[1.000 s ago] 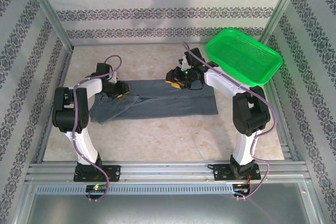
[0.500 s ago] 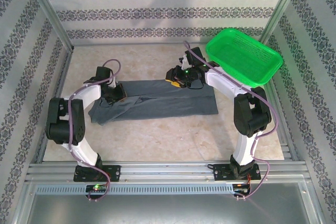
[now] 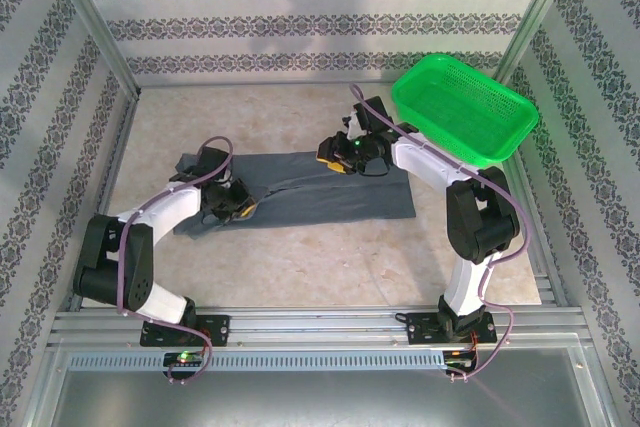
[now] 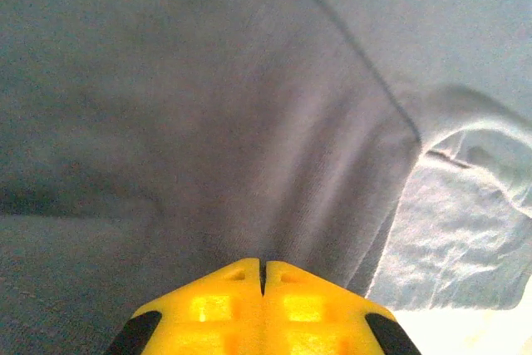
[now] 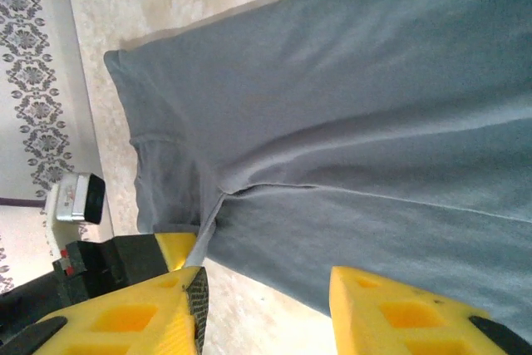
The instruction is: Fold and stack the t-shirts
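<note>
The t-shirt (image 3: 320, 192) lies across the middle of the table (image 3: 300, 257), with the basket (image 3: 465, 112) behind it at far right. The left gripper (image 3: 240, 209) sits at its left end, the right gripper (image 3: 335, 155) over its far edge.

The plain slate-grey t-shirt (image 3: 320, 197) lies flat in a long creased band, its left end pinched by the left gripper (image 3: 240, 209), its far edge under the right gripper (image 3: 338, 158).

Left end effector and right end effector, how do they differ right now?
The left end effector is shut, jaws pressed together and apparently pinching the t-shirt; the right end effector is open, jaws apart. The left end effector sits at the t-shirt's left end; the right end effector is at its far edge, right of the middle. Both are yellow-tipped and over the same grey t-shirt, the left low, the right higher.
</note>
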Robot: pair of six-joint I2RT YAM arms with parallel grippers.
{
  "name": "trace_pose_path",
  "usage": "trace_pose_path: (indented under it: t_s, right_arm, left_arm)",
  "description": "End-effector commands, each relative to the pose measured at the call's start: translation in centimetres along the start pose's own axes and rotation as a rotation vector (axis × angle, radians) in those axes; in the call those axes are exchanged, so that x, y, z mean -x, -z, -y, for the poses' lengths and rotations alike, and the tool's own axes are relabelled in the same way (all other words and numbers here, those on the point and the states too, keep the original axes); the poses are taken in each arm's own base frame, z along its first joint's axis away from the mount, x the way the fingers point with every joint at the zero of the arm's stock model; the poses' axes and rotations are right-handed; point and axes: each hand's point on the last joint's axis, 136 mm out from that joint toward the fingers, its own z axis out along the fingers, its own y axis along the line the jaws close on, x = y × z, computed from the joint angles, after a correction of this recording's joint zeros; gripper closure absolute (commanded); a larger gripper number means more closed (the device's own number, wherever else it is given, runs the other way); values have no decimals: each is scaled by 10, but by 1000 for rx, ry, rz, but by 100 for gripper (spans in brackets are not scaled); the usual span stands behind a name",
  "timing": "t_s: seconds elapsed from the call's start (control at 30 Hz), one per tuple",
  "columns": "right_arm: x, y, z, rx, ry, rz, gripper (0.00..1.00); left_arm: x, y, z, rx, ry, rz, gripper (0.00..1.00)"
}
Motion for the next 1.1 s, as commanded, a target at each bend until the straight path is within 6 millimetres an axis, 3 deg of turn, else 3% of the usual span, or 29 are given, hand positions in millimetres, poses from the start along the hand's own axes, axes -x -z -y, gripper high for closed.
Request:
trace_pose_path:
  t_s: [0.0,0.2,0.3,0.47,0.63,0.8,0.93,1.07]
  right_arm:
    - [-6,9,-13,43,20,7,55]
    - [-13,7,-5,39,10,-1,56]
    - [-16,7,-1,37,6,-4,56]
    - [-18,6,1,38,-2,-8,56]
    - [-18,2,0,40,-2,-12,56]
    - [-23,-1,-13,65,37,-8,57]
    - [-42,-5,-49,161,161,-16,55]
    - [-68,-16,-74,232,234,-60,53]
  left_arm:
    - [-7,-8,12,-53,152,-5,92]
    - [-22,-28,31,-127,244,-66,84]
    - [-29,-27,32,-120,258,-84,74]
    - [-24,10,6,92,190,7,73]
    - [-5,32,8,93,147,102,76]
    - [22,57,-33,161,200,171,77]
    - [57,77,-74,220,145,243,74]
    - [87,78,-106,231,107,251,73]
